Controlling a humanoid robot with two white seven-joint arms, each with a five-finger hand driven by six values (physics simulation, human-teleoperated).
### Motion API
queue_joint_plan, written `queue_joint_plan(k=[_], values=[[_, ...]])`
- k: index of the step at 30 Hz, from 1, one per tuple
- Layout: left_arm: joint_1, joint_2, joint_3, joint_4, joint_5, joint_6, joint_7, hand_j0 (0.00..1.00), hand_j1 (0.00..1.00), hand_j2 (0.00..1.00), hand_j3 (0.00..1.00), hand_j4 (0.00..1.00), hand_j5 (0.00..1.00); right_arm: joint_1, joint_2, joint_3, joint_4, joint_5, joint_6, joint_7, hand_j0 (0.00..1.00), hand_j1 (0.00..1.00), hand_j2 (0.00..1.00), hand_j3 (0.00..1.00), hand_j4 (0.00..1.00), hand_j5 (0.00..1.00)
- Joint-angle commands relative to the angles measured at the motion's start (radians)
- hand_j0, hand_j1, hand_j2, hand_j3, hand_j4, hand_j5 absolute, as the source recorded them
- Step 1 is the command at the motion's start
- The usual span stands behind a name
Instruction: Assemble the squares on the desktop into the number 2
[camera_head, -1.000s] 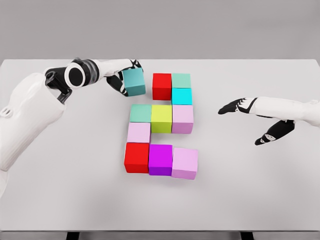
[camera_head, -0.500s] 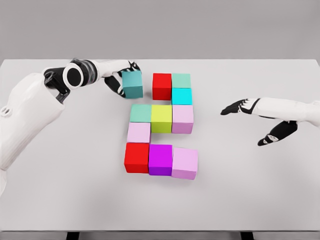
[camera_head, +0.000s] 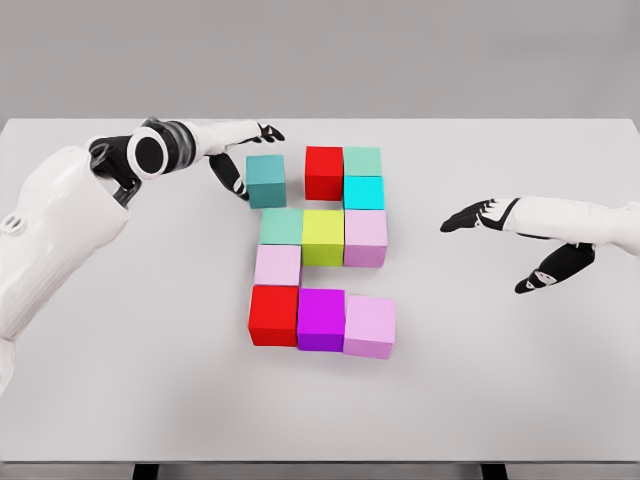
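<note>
Squares mostly form the 2 at frame center already; the teal cube (camera_head: 266, 180) sits upper left of the shape, just beside the red cube (camera_head: 324, 172) with a small gap. Left hand (camera_head: 240, 155) has fingers spread around it, not clamped. I'd nudge it right, flush and square. Right hand (camera_head: 500, 235) hovers open at right.

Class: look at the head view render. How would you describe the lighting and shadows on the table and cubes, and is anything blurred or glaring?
Head view: even, diffuse light; the cubes, such as the teal cube, cast only faint soft shadows on the white table; no glare; edges look slightly soft everywhere, with no focus falloff; the left robot hand shows no motion blur.
</note>
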Motion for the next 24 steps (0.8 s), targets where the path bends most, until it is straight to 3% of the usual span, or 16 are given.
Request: queue_joint_plan(k=[1, 24], values=[[-0.002, -0.003, 0.001, 0.015, -0.004, -0.001, 0.000, 1.00, 1.00, 1.00, 1.00, 1.00, 1.00, 0.000, -0.002, -0.001, 0.001, -0.008, 0.003, 0.000, 1.00, 1.00, 1.00, 1.00, 1.00, 1.00], [-0.012, -0.060, 0.002, 0.060, -0.021, -0.003, 0.000, 1.00, 1.00, 1.00, 1.00, 1.00, 1.00, 0.021, -0.051, -0.003, 0.019, -0.011, 0.003, 0.000, 1.00, 1.00, 1.00, 1.00, 1.00, 1.00]])
